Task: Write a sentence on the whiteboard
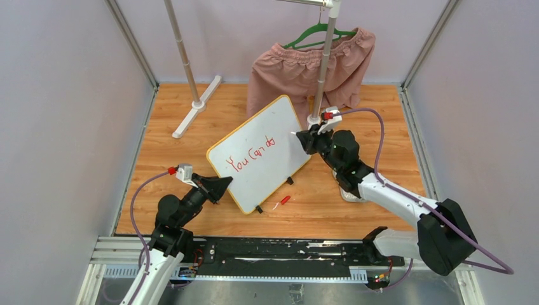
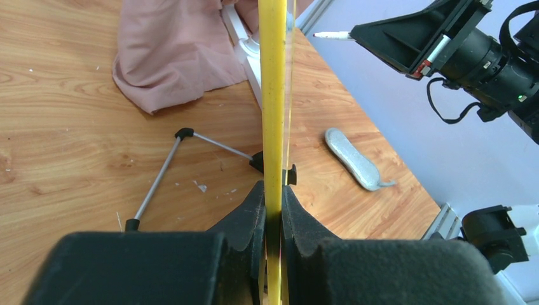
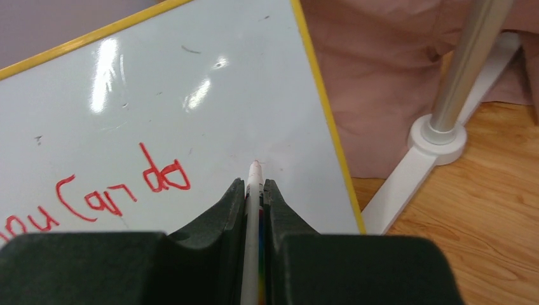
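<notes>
From the top view, the whiteboard stands tilted on the wooden surface, midway between the arms, with pink shorts hanging behind it. The sentence reads "You Can do" in red, so I judge it unfinished. My left claw is at the board's near left corner and my right claw is at its right side. A red cap lies just in front of the board.

In the left wrist view, the left claw is clamped on the yellow frame, edge-on between its fingers. I read the board as a thin, stiff, light panel. The frame is the right place to hold it, since the face is glossy and would slip. With only a wire stand behind it, I expect pen pressure to rock it unless this grip resists.

In the right wrist view, the right claw is closed on the marker, whose tip points at bare white just right of "do". I cannot tell whether the tip touches. The barrel is thin and smooth, so I would press lightly, as a hard push could slide it back through the jaws.
</notes>
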`<action>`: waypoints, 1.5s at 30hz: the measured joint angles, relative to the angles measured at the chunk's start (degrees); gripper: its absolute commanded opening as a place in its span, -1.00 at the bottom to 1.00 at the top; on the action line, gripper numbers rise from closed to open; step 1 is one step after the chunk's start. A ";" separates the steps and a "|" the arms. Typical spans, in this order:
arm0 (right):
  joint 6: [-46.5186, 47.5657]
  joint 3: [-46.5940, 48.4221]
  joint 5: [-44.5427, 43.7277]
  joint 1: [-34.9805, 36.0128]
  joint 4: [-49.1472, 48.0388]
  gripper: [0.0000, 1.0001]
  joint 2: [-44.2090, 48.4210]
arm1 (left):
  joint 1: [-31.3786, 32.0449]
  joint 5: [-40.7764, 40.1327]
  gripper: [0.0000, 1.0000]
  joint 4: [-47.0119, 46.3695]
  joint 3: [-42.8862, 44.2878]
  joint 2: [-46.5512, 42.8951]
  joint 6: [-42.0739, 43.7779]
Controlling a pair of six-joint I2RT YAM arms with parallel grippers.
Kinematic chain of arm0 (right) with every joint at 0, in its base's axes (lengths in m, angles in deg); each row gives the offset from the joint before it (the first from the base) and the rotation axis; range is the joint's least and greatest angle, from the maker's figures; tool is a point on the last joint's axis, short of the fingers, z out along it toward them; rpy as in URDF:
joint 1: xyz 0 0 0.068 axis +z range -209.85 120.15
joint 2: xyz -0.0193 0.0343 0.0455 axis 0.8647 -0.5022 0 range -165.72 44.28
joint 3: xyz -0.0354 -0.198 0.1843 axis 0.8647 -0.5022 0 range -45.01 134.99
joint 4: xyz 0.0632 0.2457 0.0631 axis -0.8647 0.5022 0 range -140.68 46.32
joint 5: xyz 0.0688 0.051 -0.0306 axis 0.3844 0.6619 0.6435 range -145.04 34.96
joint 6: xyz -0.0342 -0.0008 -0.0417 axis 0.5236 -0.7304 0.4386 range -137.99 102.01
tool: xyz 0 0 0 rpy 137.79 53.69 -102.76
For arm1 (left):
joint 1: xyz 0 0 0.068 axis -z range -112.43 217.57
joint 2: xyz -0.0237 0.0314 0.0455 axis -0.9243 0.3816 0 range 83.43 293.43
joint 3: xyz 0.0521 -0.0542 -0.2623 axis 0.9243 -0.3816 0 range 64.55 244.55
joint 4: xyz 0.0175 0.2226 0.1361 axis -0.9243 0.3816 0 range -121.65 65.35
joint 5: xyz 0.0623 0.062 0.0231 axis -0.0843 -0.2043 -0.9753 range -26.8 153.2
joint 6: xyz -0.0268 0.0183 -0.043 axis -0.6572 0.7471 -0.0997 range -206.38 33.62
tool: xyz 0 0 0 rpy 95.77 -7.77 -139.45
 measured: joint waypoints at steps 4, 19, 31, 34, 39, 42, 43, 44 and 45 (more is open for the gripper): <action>0.55 1.11 6.12 -0.24 0.81 -1.00 -0.76 | 0.04 -0.04 -1.00 -0.02 0.00 0.00 0.07; 2.21 5.09 12.44 0.59 4.55 -1.00 -5.55 | 0.15 -0.17 -1.00 -0.02 0.00 0.00 0.20; 2.29 6.58 12.61 0.87 5.75 -1.00 -6.91 | 0.15 -0.22 -1.00 0.00 0.00 0.00 0.20; 2.34 7.17 12.61 0.87 6.01 -1.00 -7.37 | 0.15 -0.22 -1.00 0.00 0.00 0.00 0.22; 2.34 7.32 12.39 0.87 6.01 -1.00 -7.54 | 0.15 -0.22 -1.00 0.00 0.00 0.00 0.20; 2.38 7.91 11.80 0.87 6.19 -1.00 -7.63 | 0.15 -0.20 -1.00 -0.02 0.00 0.00 0.22; 2.43 8.24 11.63 0.87 6.21 -1.00 -7.69 | 0.17 -0.17 -1.00 -0.02 0.00 0.00 0.22; 2.43 8.57 11.45 0.92 6.16 -1.00 -7.80 | 0.17 -0.15 -1.00 -0.02 0.00 0.00 0.24; 2.47 9.03 11.19 0.92 6.19 -1.00 -7.93 | 0.22 -0.17 -1.00 -0.02 0.00 0.00 0.26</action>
